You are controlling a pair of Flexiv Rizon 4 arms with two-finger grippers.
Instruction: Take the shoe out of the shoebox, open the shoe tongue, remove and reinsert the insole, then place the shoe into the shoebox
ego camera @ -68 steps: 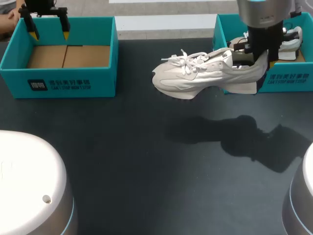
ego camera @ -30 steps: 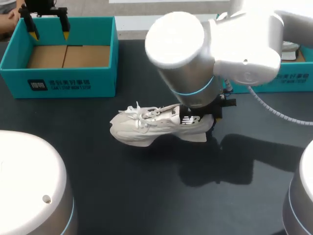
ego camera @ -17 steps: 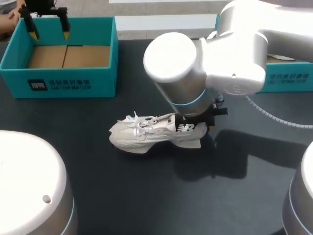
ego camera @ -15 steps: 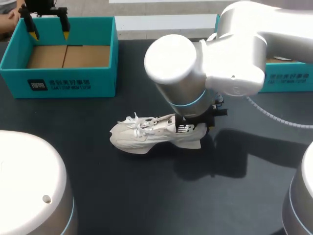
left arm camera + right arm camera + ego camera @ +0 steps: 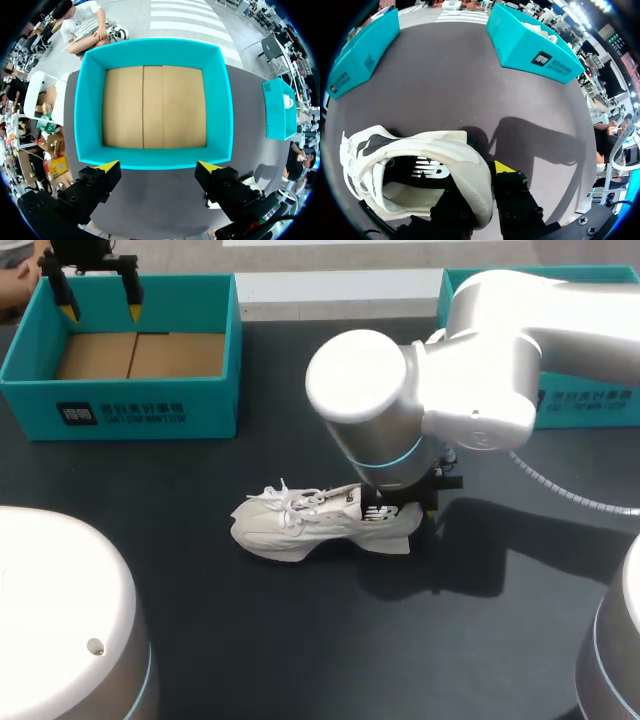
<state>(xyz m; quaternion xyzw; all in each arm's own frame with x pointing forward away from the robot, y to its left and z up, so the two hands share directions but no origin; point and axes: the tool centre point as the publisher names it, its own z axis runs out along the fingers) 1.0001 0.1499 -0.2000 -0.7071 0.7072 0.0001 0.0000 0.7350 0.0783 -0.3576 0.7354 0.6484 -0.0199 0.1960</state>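
The white shoe (image 5: pixel 300 523), thick-soled with laces and a dark logo on its side, is at the middle of the dark table (image 5: pixel 200 570). Its padded heel wall is clamped between the fingers of the right gripper (image 5: pixel 482 175). The left gripper (image 5: pixel 157 167) hangs with fingers apart over the left teal cardboard box (image 5: pixel 150 405), which has black print on its near wall.

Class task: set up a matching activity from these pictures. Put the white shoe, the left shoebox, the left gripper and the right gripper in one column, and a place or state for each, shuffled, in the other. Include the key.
Column one
1. white shoe
2. left shoebox
3. left gripper
4. right gripper

Column two
A. open, above a box
B. clamped on a heel
C. resting on the dark table
D. empty, brown cardboard floor showing

Pairs: 1-C, 2-D, 3-A, 4-B
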